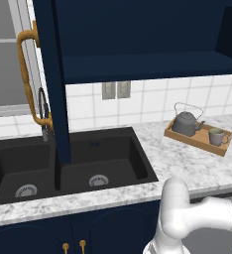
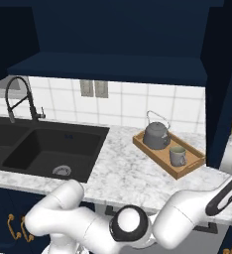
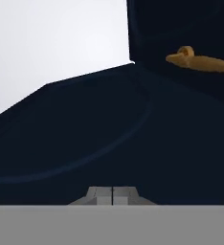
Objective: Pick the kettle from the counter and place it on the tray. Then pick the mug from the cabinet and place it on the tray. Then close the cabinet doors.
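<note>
We've got the claw (image 3: 112,195) clenched empty against the right door (image 3: 109,143) — push crooked and it slips off, door left ajar above the tray (image 2: 187,166).

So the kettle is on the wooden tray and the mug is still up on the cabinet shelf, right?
Not quite. The kettle is on the tray, but the mug is not on the cabinet shelf; it stands on the tray beside the kettle. The left base view shows this.
</note>
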Controlling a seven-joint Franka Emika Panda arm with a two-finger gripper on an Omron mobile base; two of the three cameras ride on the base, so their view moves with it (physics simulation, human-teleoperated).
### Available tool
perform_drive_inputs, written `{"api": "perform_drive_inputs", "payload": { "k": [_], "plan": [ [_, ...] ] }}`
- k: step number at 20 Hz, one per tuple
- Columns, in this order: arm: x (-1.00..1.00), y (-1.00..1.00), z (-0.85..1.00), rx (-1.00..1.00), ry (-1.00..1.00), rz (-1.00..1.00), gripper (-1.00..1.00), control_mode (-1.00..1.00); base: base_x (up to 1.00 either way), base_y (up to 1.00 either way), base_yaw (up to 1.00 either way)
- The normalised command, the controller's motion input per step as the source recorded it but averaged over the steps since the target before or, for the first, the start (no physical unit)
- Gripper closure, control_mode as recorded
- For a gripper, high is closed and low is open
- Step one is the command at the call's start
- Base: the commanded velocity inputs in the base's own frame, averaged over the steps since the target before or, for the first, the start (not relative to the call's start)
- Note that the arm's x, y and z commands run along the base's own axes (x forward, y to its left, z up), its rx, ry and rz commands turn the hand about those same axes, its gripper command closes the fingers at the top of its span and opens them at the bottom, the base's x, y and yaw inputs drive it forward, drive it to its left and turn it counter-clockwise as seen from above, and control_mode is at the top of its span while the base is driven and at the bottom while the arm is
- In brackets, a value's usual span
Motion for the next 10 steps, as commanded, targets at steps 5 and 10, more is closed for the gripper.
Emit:
{"api": "perform_drive_inputs", "payload": {
  "k": [5,10],
  "plan": [
    [-0.43,0.71,0.15,-0.13,0.04,-0.1,1.0,-1.0,0.0,0.0,0.0],
    [-0.07,0.78,0.22,-0.09,0.03,-0.11,1.0,-1.0,0.0,0.0,0.0]
  ]
}}
